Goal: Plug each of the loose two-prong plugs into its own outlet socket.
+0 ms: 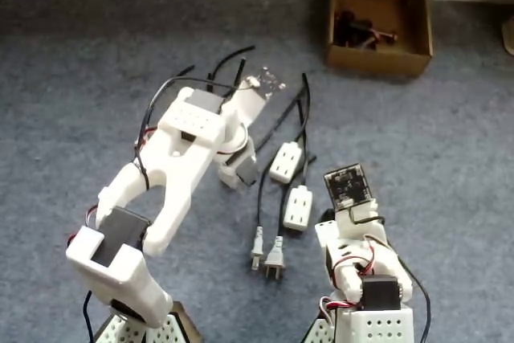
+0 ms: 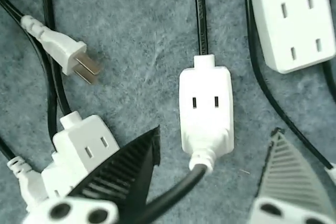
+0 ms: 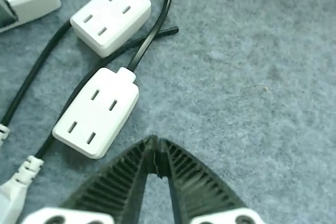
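We judge the light, rigid plug (image 2: 63, 50) at upper left best gripped by its moulded body; the left pincer (image 2: 215, 132) gapes empty, the right pincer (image 3: 156, 153) is closed on nothing.

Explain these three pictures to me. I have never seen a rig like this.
Two small white robot arms sit side by side on a grey carpeted surface. One picture looks down from above; the other two come from a camera on each arm's wrist. White outlet sockets on black cords and several loose plugs lie on it near the arms, with a cardboard box farther back. The left tool is open and straddles one socket. The right tool is shut and holds nothing.
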You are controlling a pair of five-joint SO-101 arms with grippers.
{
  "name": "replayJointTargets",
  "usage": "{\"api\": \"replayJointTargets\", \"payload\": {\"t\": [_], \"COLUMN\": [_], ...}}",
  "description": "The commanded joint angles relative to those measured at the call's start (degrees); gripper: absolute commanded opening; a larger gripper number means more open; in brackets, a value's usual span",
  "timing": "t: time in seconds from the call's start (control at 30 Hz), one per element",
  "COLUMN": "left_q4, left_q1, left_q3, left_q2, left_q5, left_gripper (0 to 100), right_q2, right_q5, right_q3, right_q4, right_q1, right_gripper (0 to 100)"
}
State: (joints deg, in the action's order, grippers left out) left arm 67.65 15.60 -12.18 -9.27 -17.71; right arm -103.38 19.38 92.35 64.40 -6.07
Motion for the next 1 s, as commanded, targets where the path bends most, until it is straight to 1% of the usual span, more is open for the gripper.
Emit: {"api": "replayJointTargets", "payload": {"t": [0.0, 0.1, 0.3, 0.47, 0.6, 0.77, 0.97], "left_q4": [-3.1, -6.2, -9.1, -9.2, -9.2, -8.9, -8.9], "left_q1": [0.6, 0.6, -0.4, -0.9, -0.9, -1.0, -1.0], "left_q3": [-1.0, -3.3, -4.2, -4.2, -3.7, -1.8, -1.3], "left_q2": [0.5, 0.5, 0.5, 0.3, -3.3, -5.9, -5.9], "left_q5": [0.1, -2.1, -2.5, -2.5, -2.5, -2.5, -2.5], "left_gripper": [31, 31, 30, 30, 30, 25, 24], "right_q2": [-0.7, -0.7, -0.7, -0.7, -0.7, -0.7, -0.7], "right_q5": [0.8, 0.8, 0.8, 0.8, 0.8, 0.8, 0.8], "right_q3": [-0.4, -0.4, -0.4, -0.4, -0.4, -0.4, -0.4], "right_q4": [-0.1, 0.0, 0.0, 0.0, 0.0, 0.0, 0.0], "right_q1": [-1.3, -1.3, -1.3, -1.3, -1.3, -1.3, -1.3], "right_gripper": [0.6, 0.6, 0.6, 0.6, 0.6, 0.6, 0.6]}}
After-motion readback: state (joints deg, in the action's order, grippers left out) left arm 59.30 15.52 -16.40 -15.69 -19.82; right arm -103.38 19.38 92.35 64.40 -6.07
